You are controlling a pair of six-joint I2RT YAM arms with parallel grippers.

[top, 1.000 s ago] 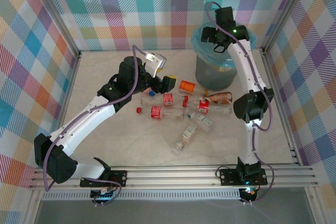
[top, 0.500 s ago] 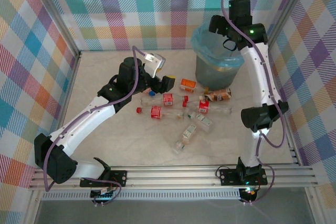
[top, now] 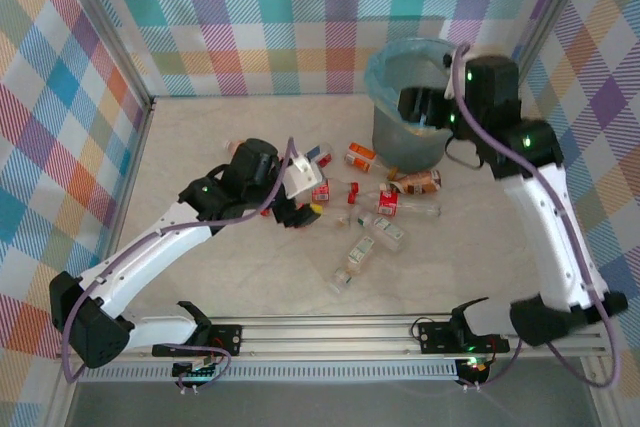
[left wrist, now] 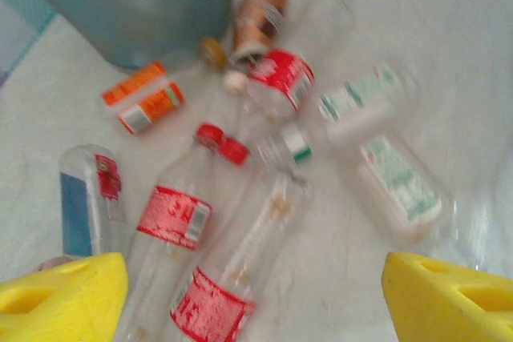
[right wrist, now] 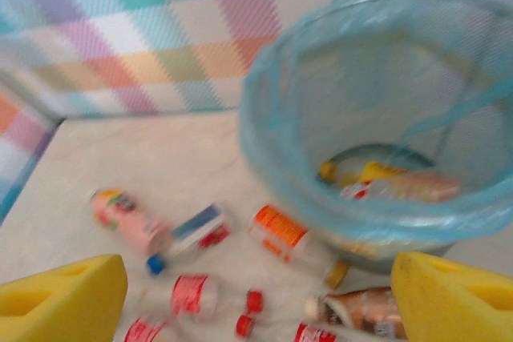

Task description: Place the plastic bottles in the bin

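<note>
Swung down in the last second — left gripper [top: 297,215], now well above the plastic bottles [top: 389,204] scattered on the table [top: 200,127], yellow fingers [left wrist: 56,294] spread wide, nothing pinched. Shifted too — right gripper [top: 415,107], from above the bin [top: 400,142] to beside its rim, likewise spread and empty. Blurred in both wrist views: labels unreadable, fingers cut off at frame edges. Lying inside the bin, a couple of bottles; others just before it.
</note>
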